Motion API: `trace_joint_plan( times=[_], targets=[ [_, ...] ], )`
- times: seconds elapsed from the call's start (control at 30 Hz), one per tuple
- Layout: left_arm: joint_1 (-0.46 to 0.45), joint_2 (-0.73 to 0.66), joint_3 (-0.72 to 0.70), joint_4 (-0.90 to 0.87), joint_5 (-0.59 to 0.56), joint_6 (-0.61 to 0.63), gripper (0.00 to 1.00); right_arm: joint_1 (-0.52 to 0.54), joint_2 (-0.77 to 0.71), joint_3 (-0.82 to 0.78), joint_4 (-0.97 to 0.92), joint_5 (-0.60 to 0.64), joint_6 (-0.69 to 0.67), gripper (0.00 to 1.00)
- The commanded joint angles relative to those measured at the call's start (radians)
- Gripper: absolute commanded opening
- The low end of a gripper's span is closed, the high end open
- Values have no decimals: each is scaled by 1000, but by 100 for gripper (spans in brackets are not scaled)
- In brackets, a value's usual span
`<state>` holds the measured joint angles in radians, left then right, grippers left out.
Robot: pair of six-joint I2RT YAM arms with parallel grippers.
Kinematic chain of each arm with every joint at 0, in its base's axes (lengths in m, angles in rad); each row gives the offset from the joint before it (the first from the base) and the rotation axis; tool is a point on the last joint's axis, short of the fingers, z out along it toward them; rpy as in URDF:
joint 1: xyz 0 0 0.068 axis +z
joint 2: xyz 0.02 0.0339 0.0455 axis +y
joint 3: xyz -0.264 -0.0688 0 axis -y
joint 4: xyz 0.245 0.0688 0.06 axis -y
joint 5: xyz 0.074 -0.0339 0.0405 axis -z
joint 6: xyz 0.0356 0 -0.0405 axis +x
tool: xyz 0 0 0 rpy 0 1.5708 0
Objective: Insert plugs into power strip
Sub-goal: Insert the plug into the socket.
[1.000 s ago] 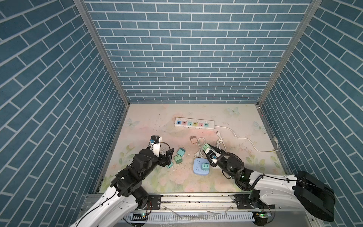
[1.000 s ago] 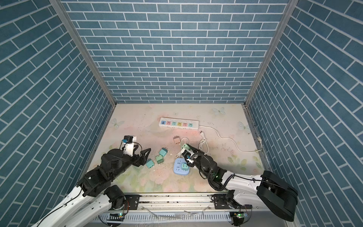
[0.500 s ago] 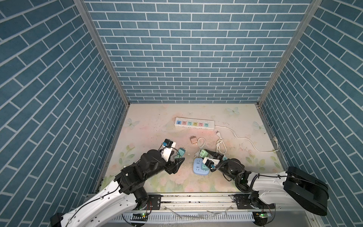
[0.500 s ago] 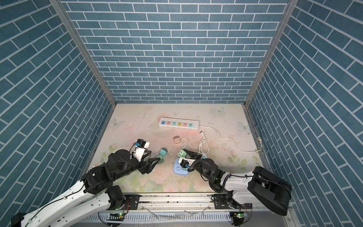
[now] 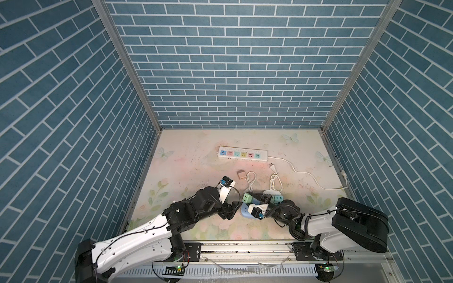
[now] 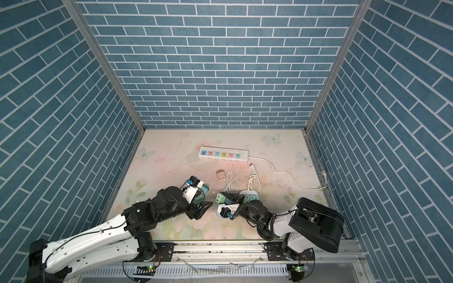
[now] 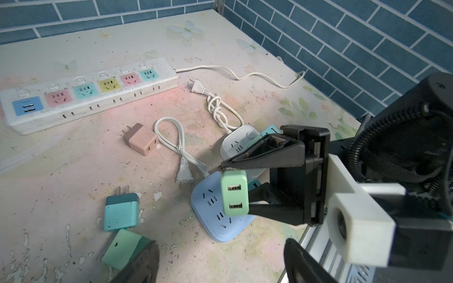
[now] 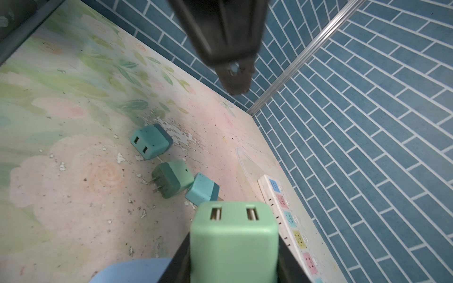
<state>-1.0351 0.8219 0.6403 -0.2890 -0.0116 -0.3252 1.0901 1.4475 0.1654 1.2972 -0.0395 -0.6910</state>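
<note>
My right gripper (image 5: 250, 199) is shut on a light green plug (image 5: 246, 197), held sideways just above a blue rounded socket block (image 7: 215, 220). In the right wrist view the plug (image 8: 234, 235) shows its two USB ports. My left gripper (image 5: 234, 208) stands open right in front of it, nothing between its fingers (image 7: 144, 257). The long white power strip (image 5: 241, 156) with coloured sockets lies at the back, with no plug in it. A pinkish-tan plug (image 5: 242, 175) lies in front of the strip. Three teal and green plugs (image 8: 150, 141) (image 8: 171, 181) (image 8: 202, 192) lie loose under the left arm.
A white socket block (image 7: 237, 144) with teal plugs (image 5: 277, 197) on it sits behind the right gripper. White cords with their own white plugs (image 7: 183, 171) coil mid-table. The strip's cord (image 5: 306, 176) runs to the right wall. Blue brick walls close three sides.
My left arm has swung right and forward, up to the right gripper. The right gripper has turned left and come down over the blue block, the green plug still in it.
</note>
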Motion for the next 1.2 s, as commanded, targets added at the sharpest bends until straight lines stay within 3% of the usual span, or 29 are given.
trace_joint_plan(
  times=[0.0, 0.27, 0.57, 0.87, 1.07, 1.13, 1.17],
  targets=[
    [-5, 31, 15, 61, -11, -1, 82, 27, 12, 42, 102, -13, -41, 0],
    [-6, 79, 11, 97, -19, -2, 80, 64, -25, 72, 47, -10, -36, 0],
    [-6, 131, 10, 128, 7, -12, 71, 82, -60, 88, 15, -12, -24, 0],
    [-5, 202, 53, 164, 47, 1, 43, 94, -60, 111, -4, -12, 3, 0],
    [-5, 227, 52, 181, 50, 11, 4, 100, -66, 95, 20, 6, 6, 0],
    [-5, 220, 53, 166, 34, 12, 0, 103, -79, 88, 19, 32, 9, 0],
    [-5, 214, 53, 159, 27, 17, 0, 102, -84, 85, 20, 44, 10, 5]
  ],
)
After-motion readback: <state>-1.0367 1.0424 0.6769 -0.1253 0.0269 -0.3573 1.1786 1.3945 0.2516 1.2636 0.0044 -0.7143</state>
